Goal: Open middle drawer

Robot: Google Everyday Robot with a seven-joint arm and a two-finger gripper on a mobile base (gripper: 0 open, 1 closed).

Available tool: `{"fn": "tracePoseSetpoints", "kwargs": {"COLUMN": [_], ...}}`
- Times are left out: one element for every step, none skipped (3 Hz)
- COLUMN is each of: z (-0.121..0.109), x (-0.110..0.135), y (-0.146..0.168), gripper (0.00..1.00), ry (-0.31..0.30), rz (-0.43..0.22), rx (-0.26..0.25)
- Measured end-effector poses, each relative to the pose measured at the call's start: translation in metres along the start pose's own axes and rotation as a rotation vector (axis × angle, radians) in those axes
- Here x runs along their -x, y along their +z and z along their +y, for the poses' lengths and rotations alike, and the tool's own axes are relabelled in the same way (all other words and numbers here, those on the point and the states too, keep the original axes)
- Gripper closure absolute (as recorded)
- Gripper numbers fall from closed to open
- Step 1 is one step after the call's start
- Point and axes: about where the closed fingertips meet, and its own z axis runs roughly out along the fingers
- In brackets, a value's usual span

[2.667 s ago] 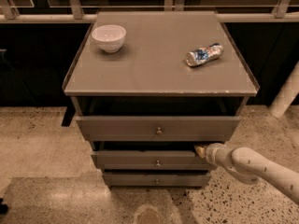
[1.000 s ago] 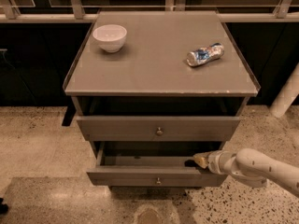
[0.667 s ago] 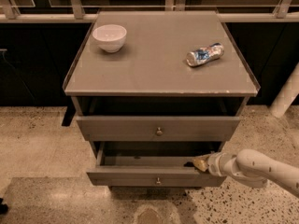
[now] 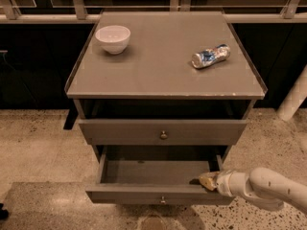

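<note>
Middle drawer (image 4: 144, 194) drawn out below the front edge of the counter (image 4: 163, 71), its interior exposed, its front standing well forward of the top drawer (image 4: 201, 132). The gripper (image 4: 207, 181), reaching in from the right, sits at the right end of the drawer front's upper edge, beneath the counter's front right corner; whether it is open or closed on that edge cannot be told. Compared with 2.7 s ago the drawer, then nearly flush, is extended; since 0.7 s ago drawer and gripper have come slightly further forward.
</note>
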Motion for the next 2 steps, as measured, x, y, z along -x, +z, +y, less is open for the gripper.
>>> {"fn": "tracePoseSetpoints", "kwargs": {"z": [0.0192,0.0243], "x": [-0.0156,-0.0204], "y": [-0.0176,-0.0250], "gripper": [1.00,1.00], "ry": [0.047,0.059], "rz": [-0.016,-0.031], "rx": [-0.019,-0.038]}}
